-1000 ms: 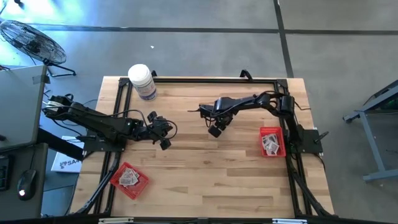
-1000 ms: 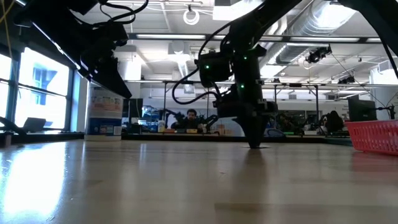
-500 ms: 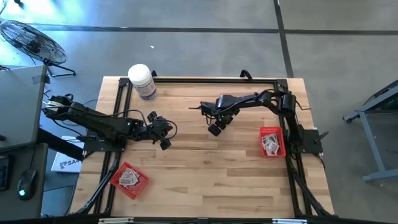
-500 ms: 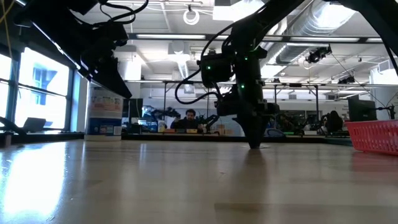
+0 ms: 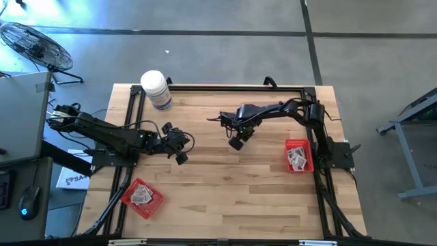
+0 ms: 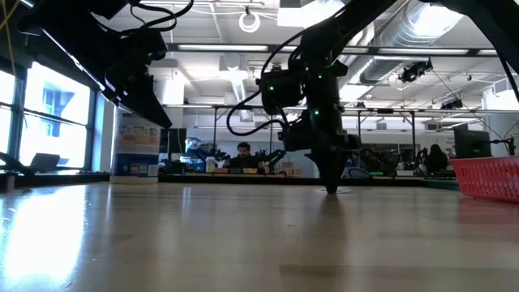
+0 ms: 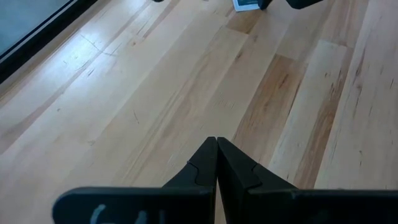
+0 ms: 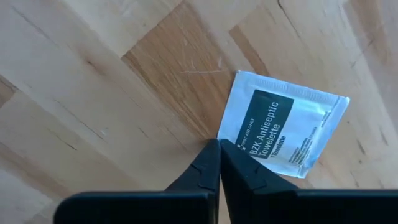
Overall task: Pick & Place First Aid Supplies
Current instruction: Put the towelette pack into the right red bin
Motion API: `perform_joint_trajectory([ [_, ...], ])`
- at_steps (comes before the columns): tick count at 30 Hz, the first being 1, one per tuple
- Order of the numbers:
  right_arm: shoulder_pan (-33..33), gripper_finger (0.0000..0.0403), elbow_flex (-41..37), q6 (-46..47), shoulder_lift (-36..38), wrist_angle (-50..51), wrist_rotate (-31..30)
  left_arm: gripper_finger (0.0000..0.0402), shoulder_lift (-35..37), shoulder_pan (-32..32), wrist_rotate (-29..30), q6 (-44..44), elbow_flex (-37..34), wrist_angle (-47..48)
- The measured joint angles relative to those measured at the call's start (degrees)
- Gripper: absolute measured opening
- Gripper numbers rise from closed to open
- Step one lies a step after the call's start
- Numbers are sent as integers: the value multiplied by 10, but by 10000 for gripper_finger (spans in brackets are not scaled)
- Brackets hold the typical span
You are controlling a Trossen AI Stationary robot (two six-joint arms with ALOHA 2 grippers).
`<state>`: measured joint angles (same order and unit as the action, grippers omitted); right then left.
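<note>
One white first aid packet with dark "Antiseptic Towelette" print (image 8: 283, 124) lies flat on the wooden table near its middle; it also shows at the edge of the left wrist view (image 7: 247, 5). My right gripper (image 5: 235, 143) (image 8: 219, 144) is shut, its tips down on the table (image 6: 331, 188) at the packet's corner. My left gripper (image 5: 181, 158) (image 7: 217, 140) is shut and empty, above bare wood left of the middle. More packets lie in two red trays. My right gripper meets the packet at one corner (image 8: 231, 138) with its shut fingertips, coming from above and pointing down. The packet lies flat on the table. Whether the corner is between the fingers or only under their tips cannot be told.
A red tray (image 5: 156, 203) with packets sits at the near left, another red tray (image 5: 306, 145) (image 6: 486, 174) with packets at the right. A large white jar (image 5: 156, 89) (image 6: 136, 144) stands at the far left. A black frame (image 5: 218, 87) runs around the table. People are in the room behind.
</note>
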<state>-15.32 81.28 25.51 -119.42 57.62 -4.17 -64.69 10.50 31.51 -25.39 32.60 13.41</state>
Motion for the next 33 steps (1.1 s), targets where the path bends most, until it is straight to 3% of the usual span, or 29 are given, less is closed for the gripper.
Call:
perform_joint_trajectory([
  [6, 6, 2, 1, -9, 27, 14, -12, 1, 0, 0, 0, 0, 0, 0],
  [18, 16, 1, 2, 38, 145, 153, -38, 1, 0, 0, 0, 0, 0, 8],
  [27, 75, 1, 3, 164, 231, 321, -77, 1, 0, 0, -7, 0, 0, 18],
  [33, 147, 1, -62, 256, 308, 314, -34, 1, 0, 0, -7, 0, 0, 18],
])
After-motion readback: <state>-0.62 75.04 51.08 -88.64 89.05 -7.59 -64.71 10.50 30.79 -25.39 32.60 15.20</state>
